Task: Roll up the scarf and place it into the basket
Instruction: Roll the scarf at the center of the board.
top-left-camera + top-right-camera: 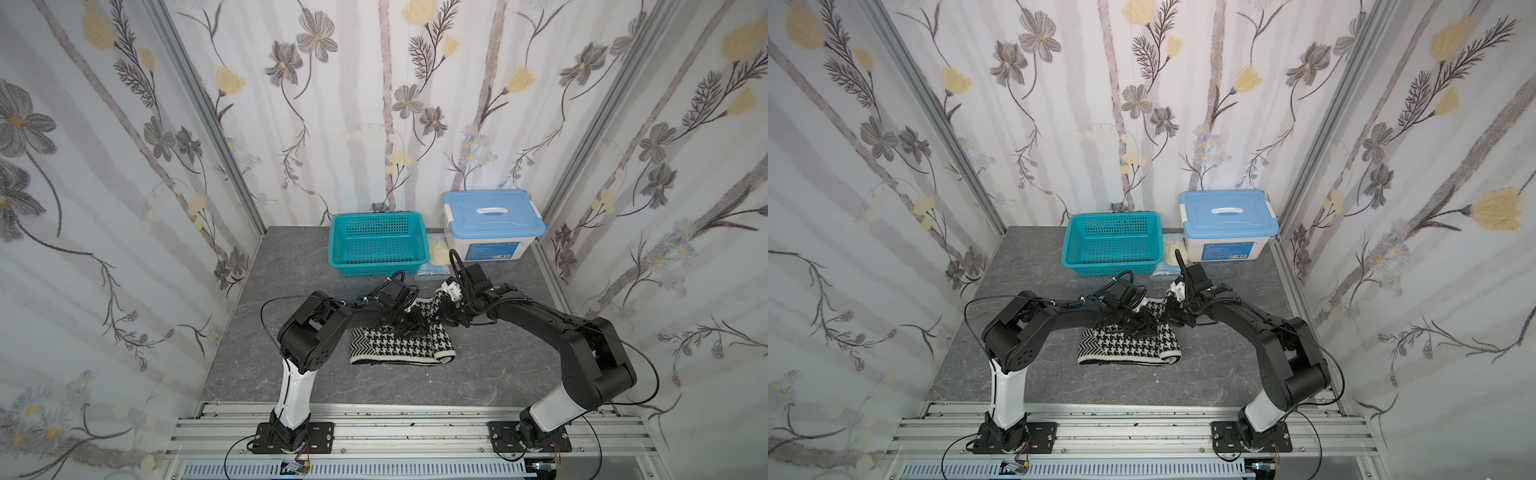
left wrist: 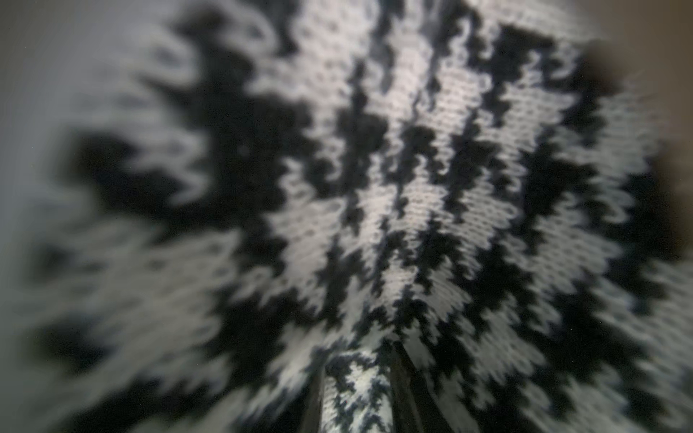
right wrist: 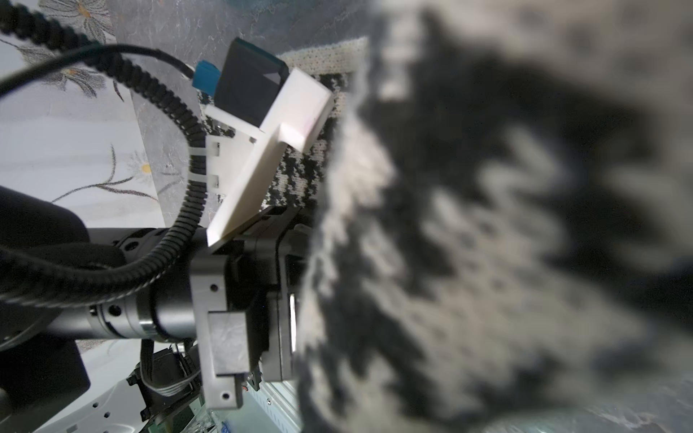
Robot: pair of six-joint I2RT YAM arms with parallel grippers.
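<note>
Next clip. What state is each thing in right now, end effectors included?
basket: upright, empty.
scarf: folded over on the table, far end lifted, not rolled, outside the basket.
box: closed.
yellow cloth: crumpled, lying between basket and box.
left end effector: shut on a fold of scarf.
right end effector: shut on the lifted scarf end.

The left arm [image 1: 309, 332] and right arm [image 1: 590, 353] have black joints, white lower links [image 1: 293, 386], looping black cables [image 3: 193, 210].
</note>
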